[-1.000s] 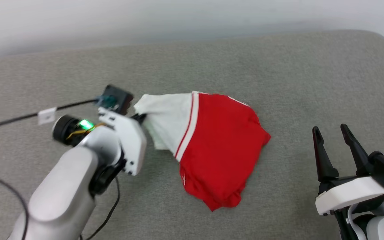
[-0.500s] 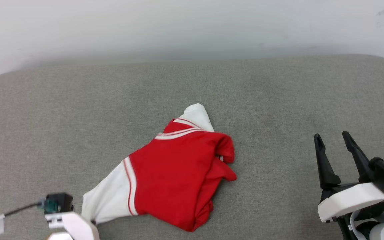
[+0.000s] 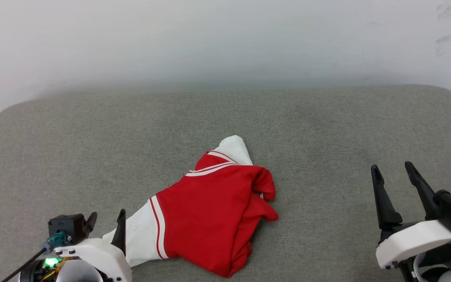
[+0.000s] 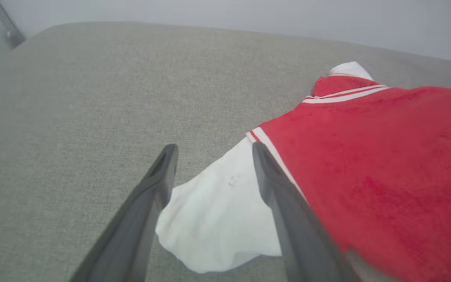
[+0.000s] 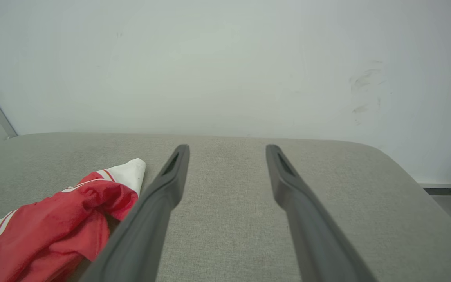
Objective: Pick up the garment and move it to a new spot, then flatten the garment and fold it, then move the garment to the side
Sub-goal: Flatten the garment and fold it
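Red-and-white garment (image 3: 210, 215), crumpled; left end effector (image 3: 107, 214) agape, right end effector (image 3: 391, 166) agape.

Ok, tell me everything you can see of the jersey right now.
The garment is a bright red jersey of soft fabric with white sleeve panels and red-white striped trim. It lies crumpled and bunched, not flat, on the grey upholstered surface, left of centre. One white sleeve trails toward the left tool, whose open fingers straddle its end without gripping; whether they touch it cannot be told. Another white tip pokes out at the far side.
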### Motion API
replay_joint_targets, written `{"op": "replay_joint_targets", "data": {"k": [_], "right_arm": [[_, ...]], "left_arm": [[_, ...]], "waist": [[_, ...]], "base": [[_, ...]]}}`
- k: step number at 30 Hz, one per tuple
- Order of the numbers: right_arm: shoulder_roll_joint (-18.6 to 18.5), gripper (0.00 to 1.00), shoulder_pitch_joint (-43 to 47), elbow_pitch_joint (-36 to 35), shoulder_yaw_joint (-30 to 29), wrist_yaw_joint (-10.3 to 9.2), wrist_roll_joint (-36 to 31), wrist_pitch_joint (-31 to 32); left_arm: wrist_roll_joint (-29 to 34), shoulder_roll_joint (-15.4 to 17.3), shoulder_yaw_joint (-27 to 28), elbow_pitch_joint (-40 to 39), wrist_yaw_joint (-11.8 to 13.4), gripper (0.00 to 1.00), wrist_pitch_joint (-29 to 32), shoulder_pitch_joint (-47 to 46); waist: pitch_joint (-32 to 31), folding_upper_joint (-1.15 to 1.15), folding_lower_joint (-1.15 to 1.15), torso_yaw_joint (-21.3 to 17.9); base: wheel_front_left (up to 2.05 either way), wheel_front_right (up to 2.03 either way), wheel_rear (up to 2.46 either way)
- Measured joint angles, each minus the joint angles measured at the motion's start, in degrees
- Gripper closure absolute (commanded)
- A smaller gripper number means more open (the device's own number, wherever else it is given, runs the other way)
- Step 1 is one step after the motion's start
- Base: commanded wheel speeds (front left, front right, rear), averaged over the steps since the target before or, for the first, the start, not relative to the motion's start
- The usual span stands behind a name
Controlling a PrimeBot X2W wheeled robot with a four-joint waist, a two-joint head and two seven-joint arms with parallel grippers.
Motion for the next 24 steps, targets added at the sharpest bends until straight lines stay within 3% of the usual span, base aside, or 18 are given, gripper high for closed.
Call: {"op": "replay_joint_targets", "data": {"k": [9, 19, 24], "right_arm": [[0.0, 0.00, 0.8, -1.3, -0.2, 0.00, -0.1, 0.7], [0.0, 0.00, 0.2, 0.9, -3.7, 0.00, 1.7, 3.2], [0.0, 0.00, -4.4, 4.9, -4.7, 0.00, 1.5, 8.7]], "left_arm": [[5.6, -1.4, -0.8, -6.4, 0.7, 0.00, -10.7, -2.2], [7.6, -2.2, -2.6, -11.2, 2.1, 0.00, -11.0, -3.2], [7.8, -3.5, -3.2, -12.2, 2.3, 0.00, -12.6, -4.3]], "waist": [[-0.7, 0.00, 0.00, -0.1], [0.4, 0.00, 0.00, 1.6], [1.7, 0.00, 0.00, 3.9]], "base": [[0.00, 0.00, 0.00], [0.00, 0.00, 0.00], [0.00, 0.00, 0.00]]}}
